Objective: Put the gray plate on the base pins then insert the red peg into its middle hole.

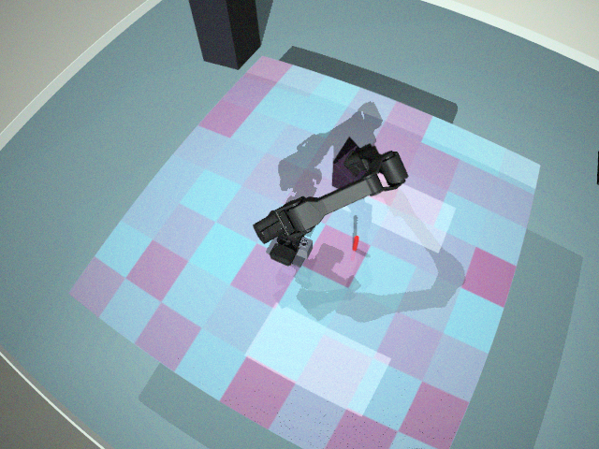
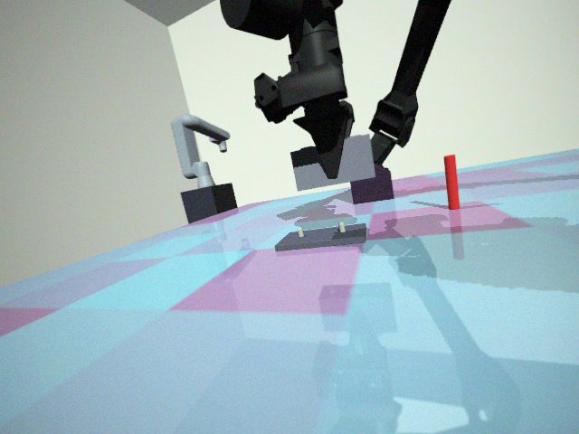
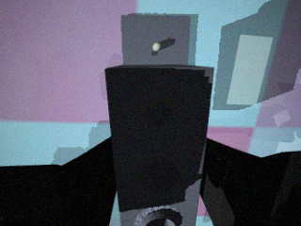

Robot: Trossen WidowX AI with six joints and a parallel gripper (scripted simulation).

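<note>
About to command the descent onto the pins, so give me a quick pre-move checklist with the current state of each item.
1. Claw shut on the gray plate: ok.
2. Plate above the base, not touching: ok.
3. Both pins standing, uncovered: ok.
4. Plate holes lined up over pins: cannot tell.
5. Plate level: not ok, slightly tilted in the exterior view.
6. Red peg upright, away from the base: ok.

Glossy checkered pink-and-cyan bench, mirror-like, reflecting the smooth matt red cylindrical peg. Flat gray plate: matt, plastic-looking.
</note>
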